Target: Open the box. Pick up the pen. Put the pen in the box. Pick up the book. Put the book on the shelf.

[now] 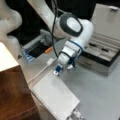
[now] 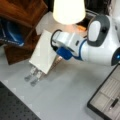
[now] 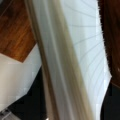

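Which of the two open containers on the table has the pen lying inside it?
The box, the silvery-sided case with its lid raised, at a front view's right. The pen lies in its pale compartments. The grey tray has a dark inside with no pen showing.

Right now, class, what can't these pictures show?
The gripper at the book corner: its own body hides contact, in a front view.
Wrist view: the book's edge fills it; no fingers show.
The pen in the box: tiny; box cut by a front view's right edge.
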Available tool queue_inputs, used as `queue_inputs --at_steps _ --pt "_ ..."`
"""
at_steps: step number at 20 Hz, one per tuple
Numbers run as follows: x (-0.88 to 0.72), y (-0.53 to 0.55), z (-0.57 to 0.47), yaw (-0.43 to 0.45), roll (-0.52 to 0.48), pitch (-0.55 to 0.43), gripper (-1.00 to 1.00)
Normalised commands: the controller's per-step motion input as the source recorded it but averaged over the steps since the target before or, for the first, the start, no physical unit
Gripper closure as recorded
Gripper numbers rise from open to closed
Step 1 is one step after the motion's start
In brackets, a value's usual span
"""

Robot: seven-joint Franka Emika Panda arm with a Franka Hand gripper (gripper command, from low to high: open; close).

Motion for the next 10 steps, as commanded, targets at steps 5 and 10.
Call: queue_inputs --at_steps 5,10 --pt "0.29 0.16 -0.15 -0.206 -0.202 -0.077 1.0" --pt "0.3 0.15 -0.16 -0.184 -0.183 -0.088 1.0"
